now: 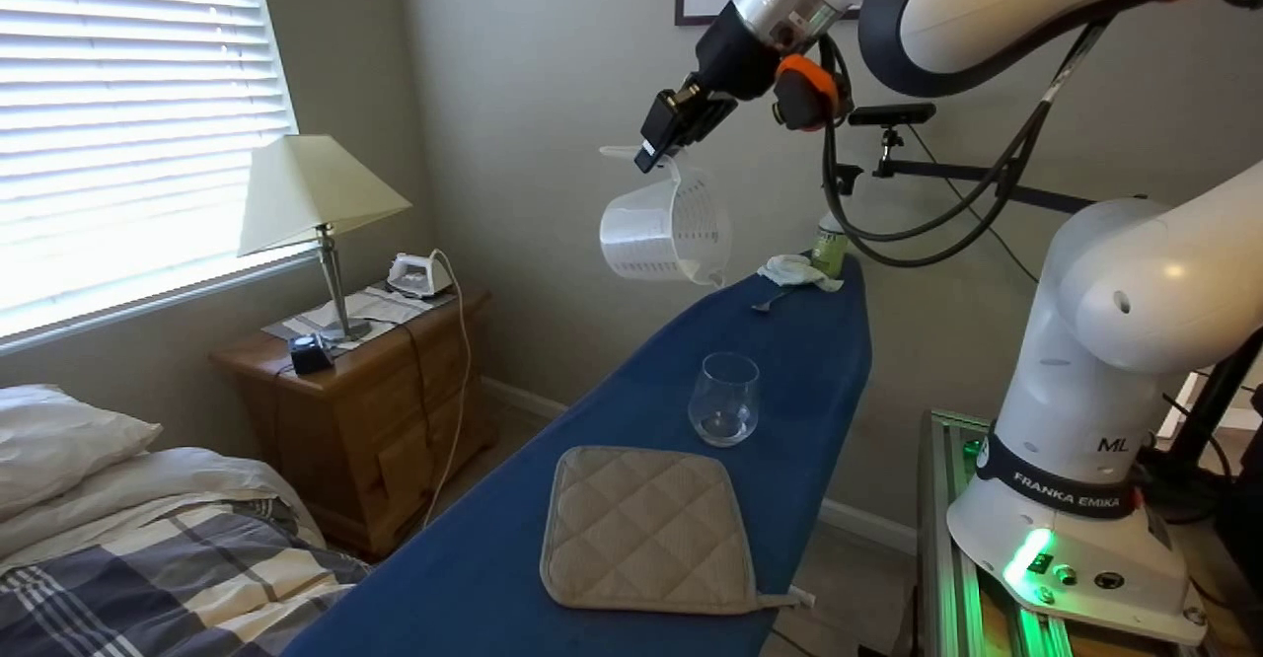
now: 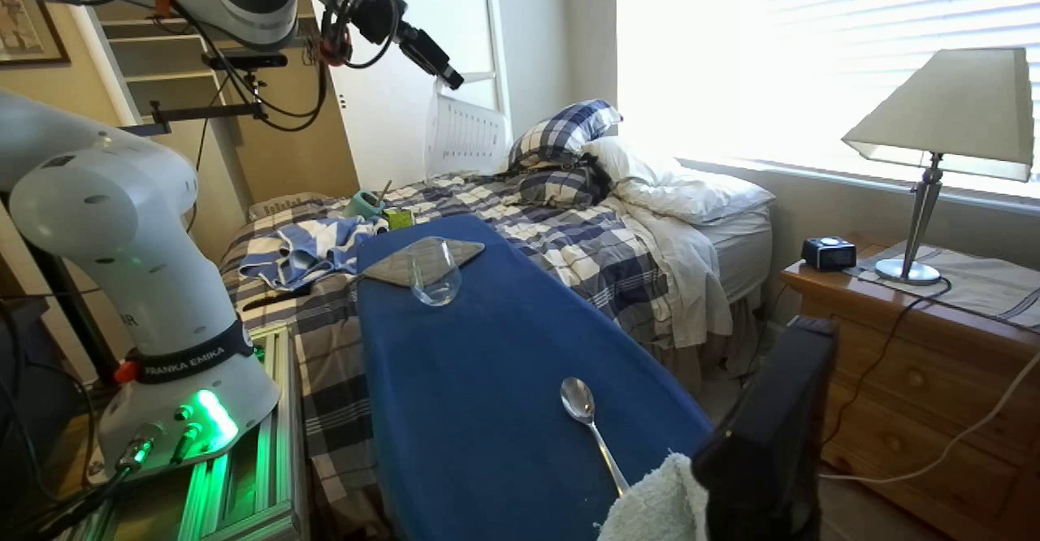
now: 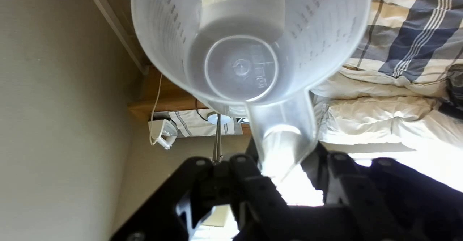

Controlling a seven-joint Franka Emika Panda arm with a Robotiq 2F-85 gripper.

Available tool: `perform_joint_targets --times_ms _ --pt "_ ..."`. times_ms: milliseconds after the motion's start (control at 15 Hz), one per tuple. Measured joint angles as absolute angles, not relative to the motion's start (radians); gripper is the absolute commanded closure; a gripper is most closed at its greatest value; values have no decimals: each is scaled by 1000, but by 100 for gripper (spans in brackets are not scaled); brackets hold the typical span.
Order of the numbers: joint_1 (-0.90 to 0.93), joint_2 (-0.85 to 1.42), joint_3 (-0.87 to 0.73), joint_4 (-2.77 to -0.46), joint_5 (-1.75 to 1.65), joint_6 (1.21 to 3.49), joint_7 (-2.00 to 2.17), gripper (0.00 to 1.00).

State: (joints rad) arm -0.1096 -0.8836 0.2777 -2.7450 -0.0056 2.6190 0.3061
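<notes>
1. Rumpled in plaid and white, the bed (image 2: 593,240).
2. Close by, the long blue board (image 2: 504,346).
3. Apart from the board, in warm wood, the nightstand (image 1: 316,420).
4. On that, the pale-shaded lamp (image 1: 311,198) and the smaller iron (image 1: 419,277).
5. Flat on the board, the quilted pad (image 1: 646,529).
6. In the way in an exterior view, a black thing (image 2: 768,435) — blurred, in the foreground, hiding some of the board's edge.
7. Upright just beside the pad, the glass (image 1: 725,410); well apart from both, the spoon (image 2: 580,404).
8. In the air, higher than the board, the jug (image 1: 666,228) — tipped sideways, whitish and see-through, with mouth toward the wrist view, ringed base inside and rows of marks on the sides.
9. Clamped at the handle by the claw (image 3: 284,161).
</notes>
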Motion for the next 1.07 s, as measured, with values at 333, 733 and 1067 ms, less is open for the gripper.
perform_joint_targets --times_ms 333,733,1067 --pt "-106 -900 278 -2745 -8 2618 300 93" --pt "-99 -915 279 -2745 -9 2617 296 93" --pt "-95 -923 280 -2745 -10 2617 285 93"
